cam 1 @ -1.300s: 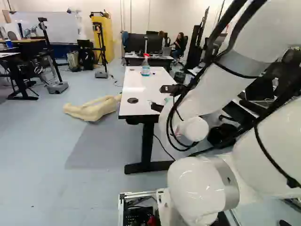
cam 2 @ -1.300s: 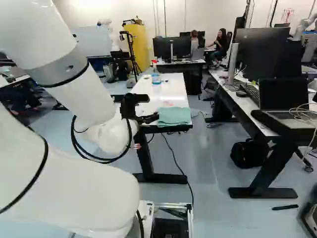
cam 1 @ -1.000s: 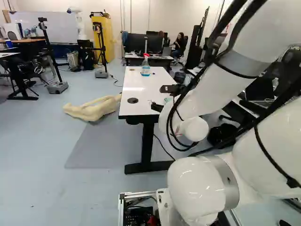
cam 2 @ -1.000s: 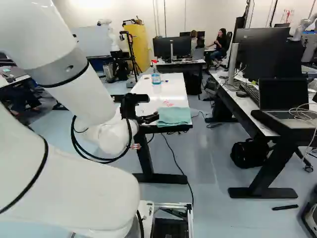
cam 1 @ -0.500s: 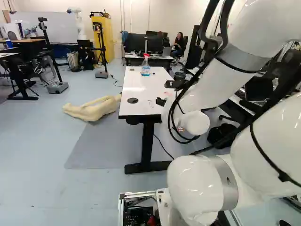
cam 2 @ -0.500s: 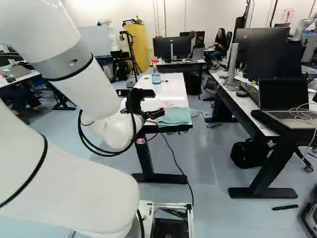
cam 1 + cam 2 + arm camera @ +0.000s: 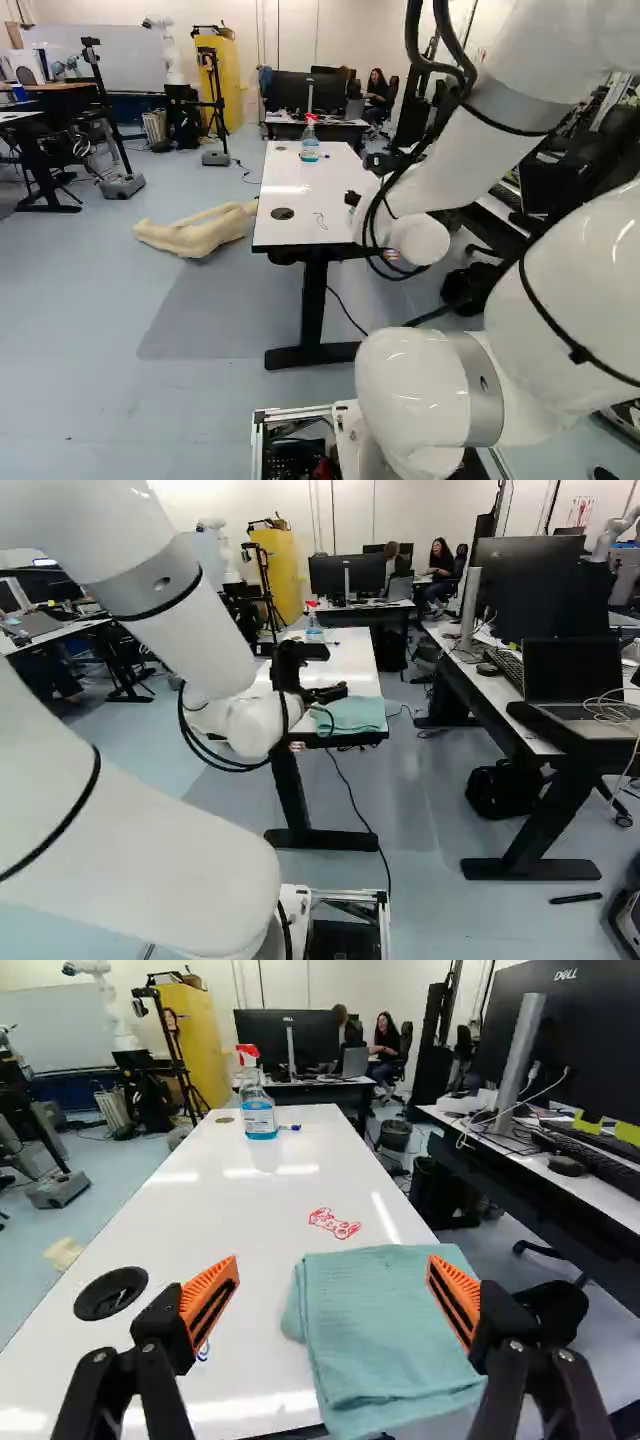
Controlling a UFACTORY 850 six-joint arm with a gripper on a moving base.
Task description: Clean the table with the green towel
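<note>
- While the jointed white arm (image 7: 440, 170) reaches in from the right of the left base view, the long white table (image 7: 300, 190) with black legs stands ahead, a dark scribble (image 7: 320, 220) on its top; a pale beige, body-shaped form (image 7: 200, 232) lies on the floor beside it.
- Right base view: the black two-fingered gripper (image 7: 330, 693) is over the table's near end, close to the folded light-green cloth towel (image 7: 350, 715), which lies at the near right corner.
- Wrist view: the gripper (image 7: 333, 1265) is open, its orange pads (image 7: 210, 1300) wide apart. The towel lies ahead and partly between them, the red drawing (image 7: 333, 1223) just beyond it. Farther off stands the clear spray bottle (image 7: 258, 1110) with blue liquid and red trigger.
</note>
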